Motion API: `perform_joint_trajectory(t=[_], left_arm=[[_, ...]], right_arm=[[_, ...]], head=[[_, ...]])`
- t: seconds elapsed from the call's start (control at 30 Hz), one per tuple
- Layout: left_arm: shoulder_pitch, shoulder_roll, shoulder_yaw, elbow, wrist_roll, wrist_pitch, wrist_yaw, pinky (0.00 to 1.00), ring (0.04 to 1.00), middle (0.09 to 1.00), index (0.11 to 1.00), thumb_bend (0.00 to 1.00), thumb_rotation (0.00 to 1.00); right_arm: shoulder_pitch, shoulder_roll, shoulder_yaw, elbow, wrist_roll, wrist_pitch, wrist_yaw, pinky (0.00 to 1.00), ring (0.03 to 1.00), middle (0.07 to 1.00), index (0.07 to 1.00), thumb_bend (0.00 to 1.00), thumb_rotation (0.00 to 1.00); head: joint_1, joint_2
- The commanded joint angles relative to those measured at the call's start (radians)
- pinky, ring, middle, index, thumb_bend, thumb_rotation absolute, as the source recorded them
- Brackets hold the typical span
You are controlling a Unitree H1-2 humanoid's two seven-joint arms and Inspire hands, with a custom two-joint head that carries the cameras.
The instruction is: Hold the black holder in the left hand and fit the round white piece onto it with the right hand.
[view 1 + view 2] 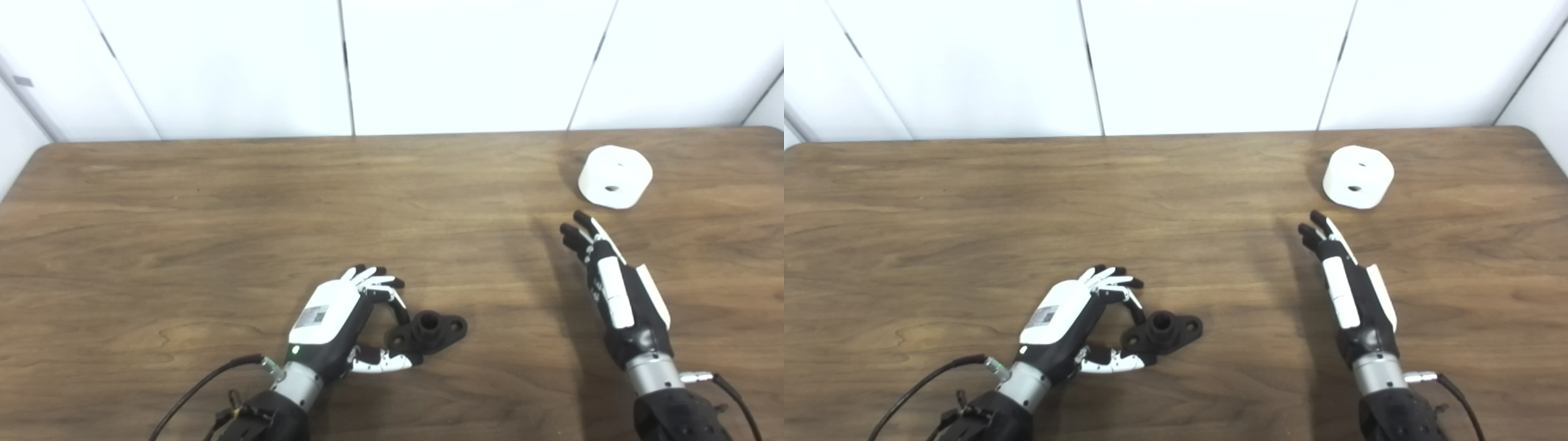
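Black holder (pixel 429 332): lying flat on the wooden table (pixel 184 245), which I use as my landmark; it sits near the table's front edge, a little left of the middle. I see a raised round collar at its centre and a flat ear with a hole on either side.
Left hand (pixel 343 318): I have it resting on the table just left of the holder, fingers curled over and thumb stretched out low along the holder's near-left edge. Thumb tip and one fingertip look to be touching the holder, but the holder lies on the table, so I cannot tell whether the grasp is closed.
Round white piece (pixel 1358 176): a short white cylinder on the far right part of the table, well apart from the holder. It has a small hole in its top face and another in its side facing me.
Right hand (pixel 615 288): held edge-on over the right side of the table, fingers straight, apart and grasping nothing, pointing toward the white piece with a gap between.
Cables (pixel 196 392): a black lead runs off each wrist at the table's front edge.
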Motion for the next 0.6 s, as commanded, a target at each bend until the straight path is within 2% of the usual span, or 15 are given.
perform_joint_trajectory(t=[0.0,0.13,0.27,0.33,0.37,0.57], left_arm=[[0.022,0.010,-0.005,-0.017,0.020,-0.003,-0.030,0.97,0.904,0.800,0.487,0.52,0.06],[0.032,0.006,-0.009,-0.042,0.064,0.009,-0.041,0.96,0.896,0.796,0.487,0.52,0.06],[0.040,0.001,-0.010,-0.078,0.108,0.022,-0.073,0.95,0.890,0.794,0.487,0.52,0.06],[0.044,-0.003,-0.008,-0.094,0.119,0.033,-0.094,0.95,0.892,0.794,0.487,0.52,0.06],[0.046,-0.006,-0.006,-0.101,0.114,0.039,-0.106,0.96,0.899,0.796,0.488,0.52,0.06],[0.057,-0.013,0.009,-0.113,0.105,0.042,-0.135,0.94,0.894,0.789,0.487,0.52,0.06]], right_arm=[[0.009,-0.034,-0.026,-0.081,0.016,0.018,0.004,1.00,0.915,0.900,0.944,0.56,0.93],[-0.032,-0.076,-0.100,-0.162,0.033,0.102,0.000,1.00,0.966,0.914,0.944,0.54,0.76],[-0.078,-0.175,-0.140,-0.195,0.003,0.159,0.013,0.97,0.959,0.925,0.928,0.55,0.57],[-0.098,-0.221,-0.147,-0.199,-0.032,0.180,0.010,0.92,0.937,0.914,0.907,0.56,0.53],[-0.109,-0.245,-0.151,-0.197,-0.049,0.184,0.009,0.89,0.913,0.893,0.878,0.57,0.48],[-0.184,-0.339,-0.171,-0.187,-0.065,0.195,0.032,0.88,0.895,0.872,0.832,0.63,0.38]], head=[[-0.001,0.003],[-0.020,0.003],[-0.035,-0.003],[-0.039,-0.007],[-0.044,-0.009],[-0.078,-0.017]])
